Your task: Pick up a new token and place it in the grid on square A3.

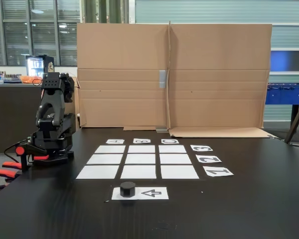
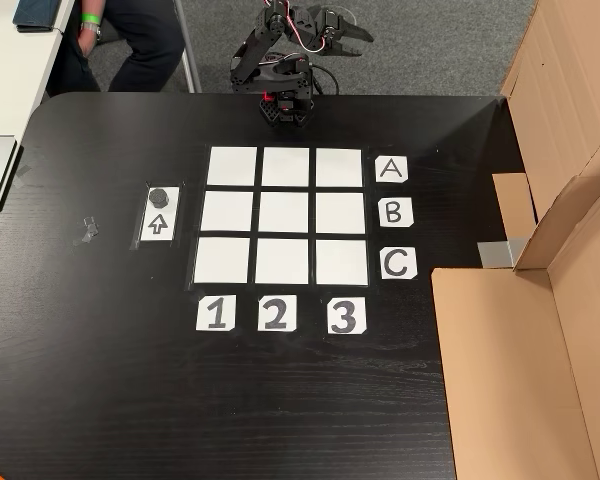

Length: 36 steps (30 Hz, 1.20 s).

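The black round token (image 1: pixel 127 188) (image 2: pixel 160 197) rests on one end of a small white sheet printed with an arrow (image 1: pixel 152 193) (image 2: pixel 159 224), beside the grid (image 1: pixel 141 159) (image 2: pixel 283 213). All nine white cells are bare. Square A3 (image 1: pixel 110 149) (image 2: pixel 338 167) is the corner cell in line with the "A" label (image 2: pixel 391 169) and the "3" label (image 2: pixel 344 316). The black arm (image 1: pixel 52 119) (image 2: pixel 277 70) sits folded at the table edge on the A side. My gripper (image 2: pixel 348 30) hangs past the table edge, far from the token, jaws partly open and holding nothing.
A tall cardboard wall (image 1: pixel 172 74) (image 2: pixel 540 330) stands along the table side beyond column 3. A person's legs (image 2: pixel 140 40) are near the arm's corner of the table. A small scrap of tape (image 2: pixel 88 228) lies near the arrow sheet. Red clamps (image 1: pixel 10 167) hold the arm's base.
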{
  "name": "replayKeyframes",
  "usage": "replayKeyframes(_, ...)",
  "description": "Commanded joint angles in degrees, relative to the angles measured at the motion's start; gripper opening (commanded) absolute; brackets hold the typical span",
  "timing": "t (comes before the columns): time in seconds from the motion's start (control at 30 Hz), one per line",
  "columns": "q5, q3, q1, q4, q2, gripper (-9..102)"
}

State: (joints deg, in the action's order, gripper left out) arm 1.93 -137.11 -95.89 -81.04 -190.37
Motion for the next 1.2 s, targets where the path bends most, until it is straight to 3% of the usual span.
replayKeyframes(0.0,0.09,0.0,0.44,0.7,-0.18,31)
replayKeyframes(0.53,0.18,0.7,8.88,4.66,0.79,34)
replayKeyframes(0.83,2.64,5.54,19.25,10.28,14.94,34)
replayKeyframes(1.17,4.75,19.07,32.96,11.25,31.82,34)
